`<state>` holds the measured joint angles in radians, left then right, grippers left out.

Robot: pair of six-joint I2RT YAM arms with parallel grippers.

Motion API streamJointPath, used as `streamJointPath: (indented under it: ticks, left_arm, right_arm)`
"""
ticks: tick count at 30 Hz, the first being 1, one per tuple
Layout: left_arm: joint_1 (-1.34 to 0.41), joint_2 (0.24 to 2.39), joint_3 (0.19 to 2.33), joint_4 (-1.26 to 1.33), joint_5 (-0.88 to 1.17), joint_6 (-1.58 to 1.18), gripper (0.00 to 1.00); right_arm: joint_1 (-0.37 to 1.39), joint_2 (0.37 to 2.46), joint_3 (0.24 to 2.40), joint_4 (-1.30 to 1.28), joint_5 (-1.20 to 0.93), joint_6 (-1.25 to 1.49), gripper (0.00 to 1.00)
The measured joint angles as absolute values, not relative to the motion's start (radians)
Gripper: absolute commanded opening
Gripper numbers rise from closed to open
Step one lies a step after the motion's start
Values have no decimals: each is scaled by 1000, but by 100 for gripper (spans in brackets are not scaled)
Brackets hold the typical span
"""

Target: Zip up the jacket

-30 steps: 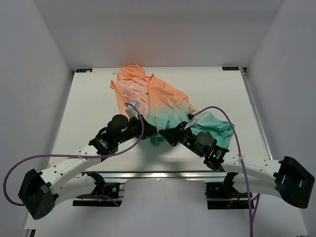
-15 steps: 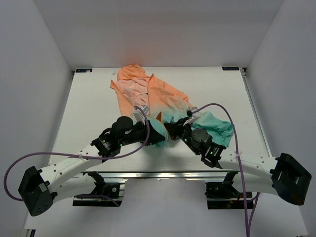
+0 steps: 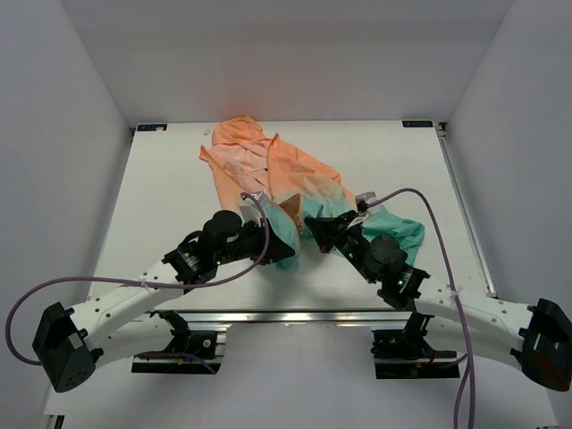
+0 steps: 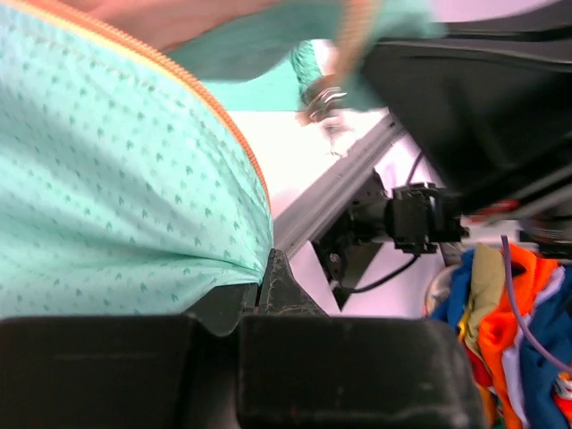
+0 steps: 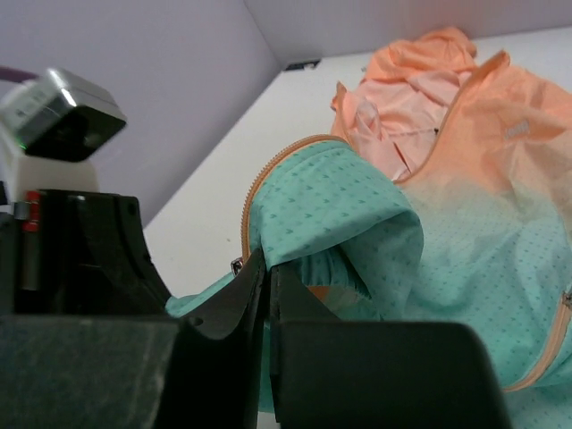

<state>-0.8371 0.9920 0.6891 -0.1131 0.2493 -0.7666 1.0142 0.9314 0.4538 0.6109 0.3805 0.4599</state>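
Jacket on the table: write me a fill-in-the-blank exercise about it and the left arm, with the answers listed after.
1. The jacket fades from peach-orange at the hood to ___ at the hem.
2. The left fingers are ___ on the jacket's fabric.
3. The zipper tape running along that fabric's edge is coloured ___.
4. In the top view, the hood lies toward the ___ edge of the table.

Missing words: teal; shut; orange; far.
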Motion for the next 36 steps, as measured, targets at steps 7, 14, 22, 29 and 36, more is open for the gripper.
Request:
streamJointPath:
  ticks: [7, 14, 22, 29, 36]
  left_arm:
    - [-837, 931, 690, -134, 192, -744, 0]
    - [-837, 922, 692, -75, 179, -715, 0]
    - [-837, 923, 692, -9, 178, -695, 0]
    - [-837, 923, 688, 39, 176, -698, 0]
    - [-837, 899, 640, 84, 180, -723, 0]
  right_arm:
    - [1014, 788, 444, 505, 353, 482, 0]
    - [1014, 760, 441, 352, 228, 586, 0]
    - [1014, 751, 410, 342, 174, 657, 0]
    - [1014, 758, 391, 390, 184, 717, 0]
    - [1014, 747, 355, 427, 224, 759, 0]
